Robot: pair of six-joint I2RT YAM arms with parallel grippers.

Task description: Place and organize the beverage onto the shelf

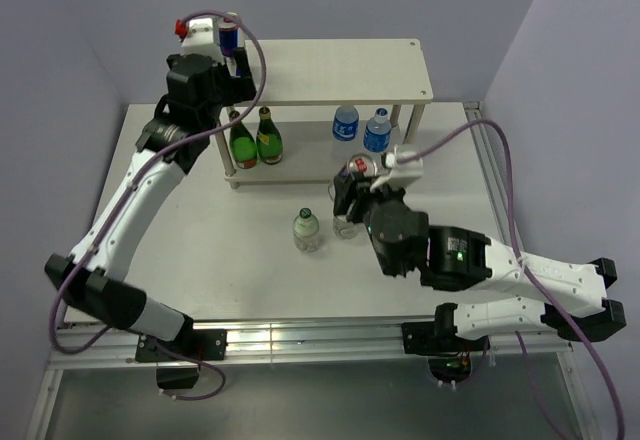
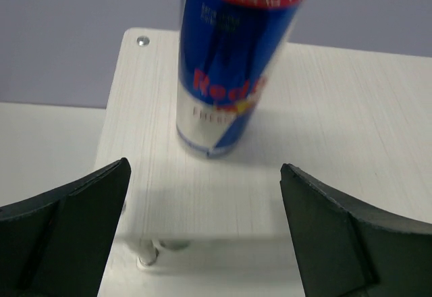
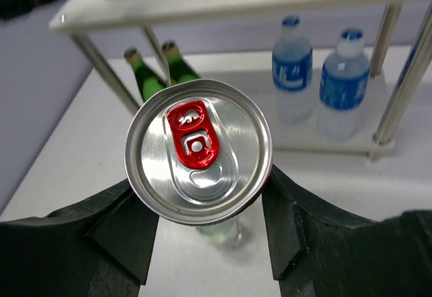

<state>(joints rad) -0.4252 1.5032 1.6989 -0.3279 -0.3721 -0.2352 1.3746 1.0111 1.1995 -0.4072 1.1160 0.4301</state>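
A blue-silver-red can point(image 2: 229, 67) stands upright at the left end of the shelf's top board point(image 2: 337, 108). My left gripper point(image 2: 204, 169) is open just in front of it, its fingers apart from the can point(image 1: 228, 32). My right gripper point(image 3: 200, 196) is shut on a second can point(image 3: 198, 150), held upright above the table in front of the shelf point(image 1: 340, 70). On the lower tier stand two green bottles point(image 1: 243, 140) point(image 1: 268, 138) and two water bottles point(image 1: 346, 122) point(image 1: 377, 130).
A clear green-capped bottle point(image 1: 307, 228) stands on the table before the shelf. Another clear bottle point(image 1: 345, 225) sits right under my right gripper point(image 1: 358, 175), partly hidden. Slim metal shelf legs point(image 3: 395, 74) flank the water bottles.
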